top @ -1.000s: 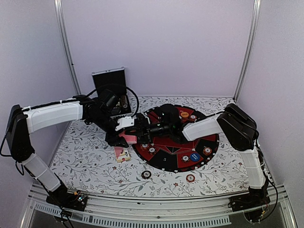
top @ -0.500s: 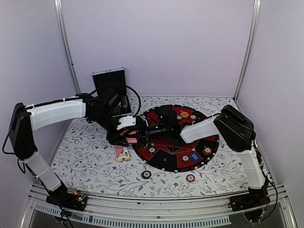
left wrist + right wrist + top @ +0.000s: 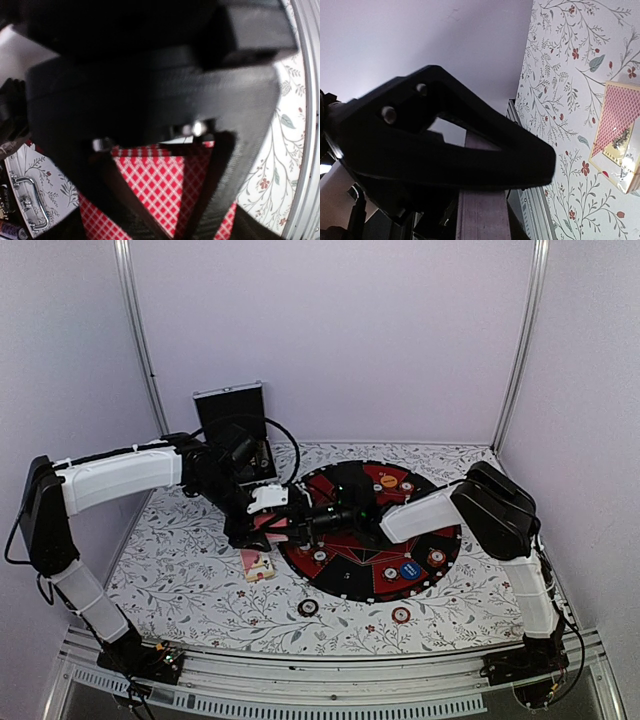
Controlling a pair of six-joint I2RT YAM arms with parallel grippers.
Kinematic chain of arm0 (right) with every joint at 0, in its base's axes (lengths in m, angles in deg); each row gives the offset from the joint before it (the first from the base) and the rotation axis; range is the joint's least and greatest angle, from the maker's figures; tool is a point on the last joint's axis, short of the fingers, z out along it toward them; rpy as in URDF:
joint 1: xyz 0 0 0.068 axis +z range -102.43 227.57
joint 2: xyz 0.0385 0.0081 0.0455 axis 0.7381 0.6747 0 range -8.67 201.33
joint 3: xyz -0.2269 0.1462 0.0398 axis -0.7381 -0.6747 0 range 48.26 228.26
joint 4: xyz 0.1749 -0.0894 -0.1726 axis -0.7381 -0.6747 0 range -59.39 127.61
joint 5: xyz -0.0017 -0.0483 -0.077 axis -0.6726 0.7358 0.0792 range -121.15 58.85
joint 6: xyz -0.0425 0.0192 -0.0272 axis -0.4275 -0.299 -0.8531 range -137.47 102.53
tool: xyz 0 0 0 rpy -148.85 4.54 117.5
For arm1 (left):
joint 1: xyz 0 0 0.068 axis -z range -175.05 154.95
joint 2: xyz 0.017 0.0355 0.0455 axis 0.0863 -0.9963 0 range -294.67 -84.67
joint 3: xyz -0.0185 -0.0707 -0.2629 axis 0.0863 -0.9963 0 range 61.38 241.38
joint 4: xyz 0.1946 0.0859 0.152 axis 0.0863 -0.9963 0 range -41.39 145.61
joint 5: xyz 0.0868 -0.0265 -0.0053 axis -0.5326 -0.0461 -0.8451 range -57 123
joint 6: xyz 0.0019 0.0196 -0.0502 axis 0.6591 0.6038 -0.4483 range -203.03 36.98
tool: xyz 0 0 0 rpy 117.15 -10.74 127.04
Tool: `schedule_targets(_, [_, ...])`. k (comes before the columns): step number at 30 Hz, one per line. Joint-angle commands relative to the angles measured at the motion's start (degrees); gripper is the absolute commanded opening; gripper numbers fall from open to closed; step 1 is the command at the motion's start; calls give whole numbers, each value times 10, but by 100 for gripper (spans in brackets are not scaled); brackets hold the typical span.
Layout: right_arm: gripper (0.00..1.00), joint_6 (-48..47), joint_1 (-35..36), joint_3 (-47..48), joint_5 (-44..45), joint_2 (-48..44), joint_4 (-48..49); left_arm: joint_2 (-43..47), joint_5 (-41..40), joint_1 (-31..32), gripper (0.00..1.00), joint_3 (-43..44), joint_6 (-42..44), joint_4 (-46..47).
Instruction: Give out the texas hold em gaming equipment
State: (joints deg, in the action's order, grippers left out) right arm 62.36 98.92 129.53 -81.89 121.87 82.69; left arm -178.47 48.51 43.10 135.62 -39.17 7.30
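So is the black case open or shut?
Open. The black case has its lid standing upright at the back, and its bottom half lies flat, partly hidden by the left arm.

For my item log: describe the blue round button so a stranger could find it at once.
Start at the round black and red mat on the flowered tablecloth. On its near-right edge, a blue round button lies between two striped poker chips. It is the only blue disc in view.
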Motion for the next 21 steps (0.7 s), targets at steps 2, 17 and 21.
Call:
schedule_targets(2, [0, -21, -3, -11, 14, -18, -31, 19, 3, 11, 99, 4, -4, 23])
schedule_targets(17, [0, 25, 5, -2, -13, -12, 60, 11, -13, 14, 100, -48, 22, 55])
schedule_targets(21, [0, 33, 6, 8, -20, -4, 64, 7, -23, 13, 100, -47, 20, 66])
